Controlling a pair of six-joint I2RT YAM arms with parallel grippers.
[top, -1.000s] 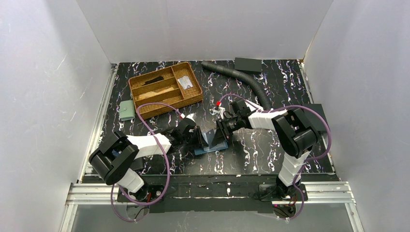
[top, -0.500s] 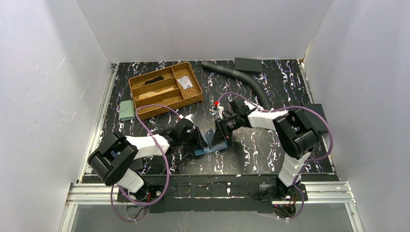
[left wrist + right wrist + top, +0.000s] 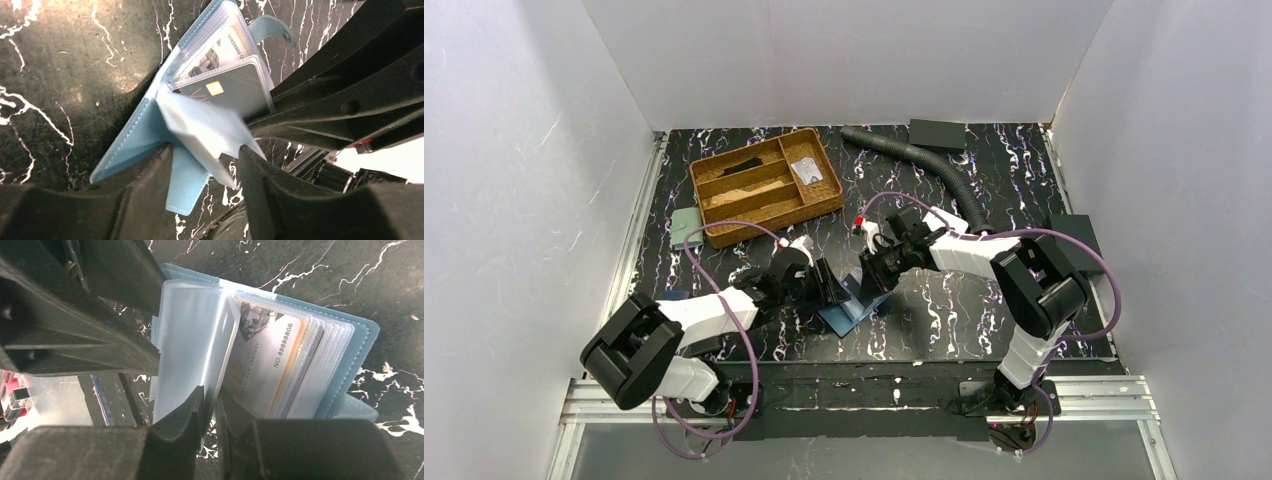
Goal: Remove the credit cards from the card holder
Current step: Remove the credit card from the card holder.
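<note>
I get bright, even overhead light with soft shadows. In my left wrist view a clear sleeve [image 3: 200,130] of the card holder [image 3: 132,140] smears with blur.

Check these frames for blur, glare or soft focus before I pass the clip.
Top external: evenly lit and sharp, though the card holder is small. Left wrist: the plastic sleeve is smeared with blur, the table shows glare beside it, the lower right corner is blown out. Right wrist: the printed card is crisp and legible.
</note>
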